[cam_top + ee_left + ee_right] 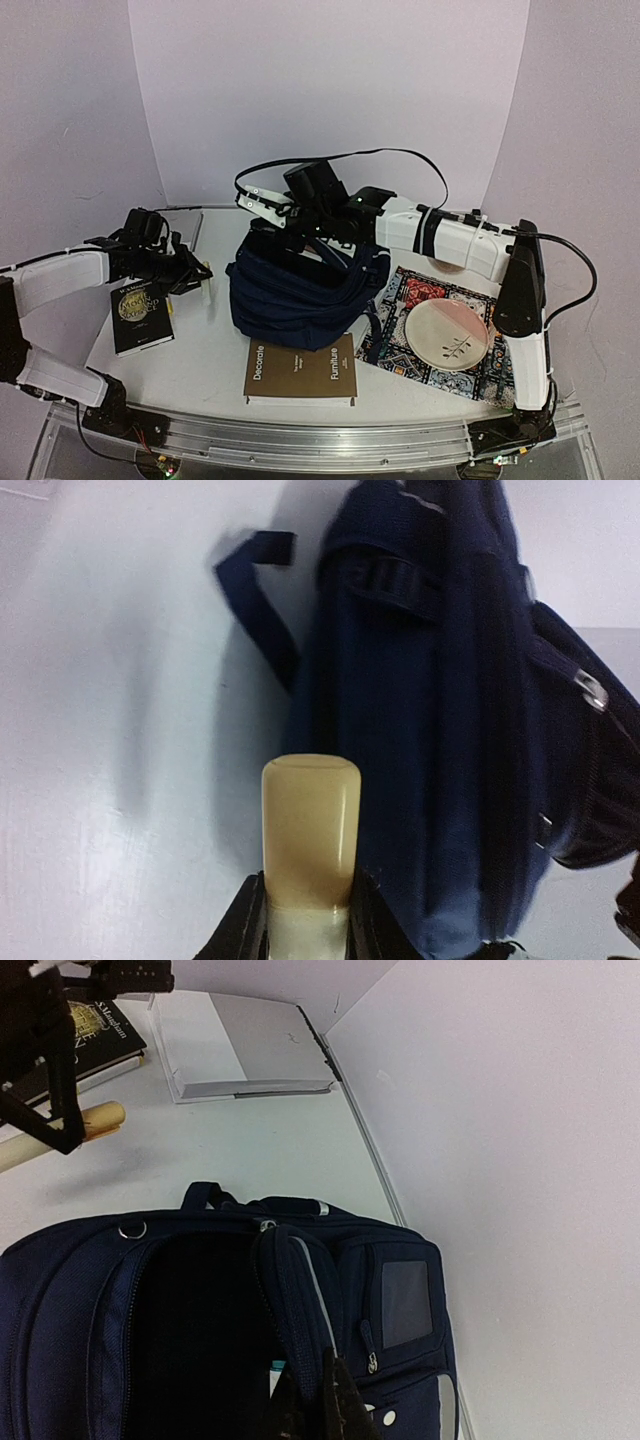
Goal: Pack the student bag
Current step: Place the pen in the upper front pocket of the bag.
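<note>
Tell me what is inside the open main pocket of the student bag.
Mostly darkness: the student bag gapes open, and only a small teal scrap shows near its edge. Anything deeper is hidden in shadow.

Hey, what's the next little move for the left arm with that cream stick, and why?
Probably carry the cream stick rightward, over the open main compartment of the student bag. The left gripper grips the stick beside the bag, not yet over it, while the right gripper pinches the bag's flap, holding the mouth open.
</note>
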Action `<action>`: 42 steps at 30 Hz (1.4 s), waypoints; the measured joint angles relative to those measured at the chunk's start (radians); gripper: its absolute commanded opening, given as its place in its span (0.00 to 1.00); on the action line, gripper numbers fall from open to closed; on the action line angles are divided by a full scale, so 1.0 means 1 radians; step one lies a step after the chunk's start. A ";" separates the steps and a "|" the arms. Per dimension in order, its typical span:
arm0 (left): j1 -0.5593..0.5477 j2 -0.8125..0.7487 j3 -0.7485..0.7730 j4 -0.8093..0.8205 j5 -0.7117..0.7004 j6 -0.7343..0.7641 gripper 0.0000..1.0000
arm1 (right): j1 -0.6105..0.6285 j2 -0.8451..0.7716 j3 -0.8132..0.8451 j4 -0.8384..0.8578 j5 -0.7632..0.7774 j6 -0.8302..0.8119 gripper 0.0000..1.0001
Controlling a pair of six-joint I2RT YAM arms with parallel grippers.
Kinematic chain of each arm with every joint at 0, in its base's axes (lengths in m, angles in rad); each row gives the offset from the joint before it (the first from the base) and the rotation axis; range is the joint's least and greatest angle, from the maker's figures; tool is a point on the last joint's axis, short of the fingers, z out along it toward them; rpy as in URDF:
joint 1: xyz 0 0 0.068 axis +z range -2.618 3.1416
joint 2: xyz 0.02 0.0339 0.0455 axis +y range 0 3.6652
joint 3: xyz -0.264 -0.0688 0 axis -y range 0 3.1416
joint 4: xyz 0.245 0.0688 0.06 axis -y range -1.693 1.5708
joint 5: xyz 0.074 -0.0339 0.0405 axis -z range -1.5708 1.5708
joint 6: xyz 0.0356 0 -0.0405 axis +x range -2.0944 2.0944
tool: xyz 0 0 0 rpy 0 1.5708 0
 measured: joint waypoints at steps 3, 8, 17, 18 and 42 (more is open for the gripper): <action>-0.041 -0.066 0.000 0.027 0.044 -0.046 0.05 | 0.000 0.000 0.000 0.000 0.000 0.000 0.00; -0.101 -0.122 0.005 0.096 0.104 -0.124 0.05 | 0.000 0.000 0.000 0.000 0.000 0.000 0.00; -0.275 -0.050 0.062 0.221 0.103 -0.242 0.03 | 0.000 0.000 0.000 0.000 0.000 0.000 0.00; -0.287 -0.036 0.069 0.234 0.095 -0.251 0.03 | 0.000 0.000 0.000 0.000 0.000 0.000 0.00; -0.332 0.220 0.188 0.439 -0.187 -0.484 0.29 | 0.002 0.000 0.000 0.006 0.006 0.004 0.00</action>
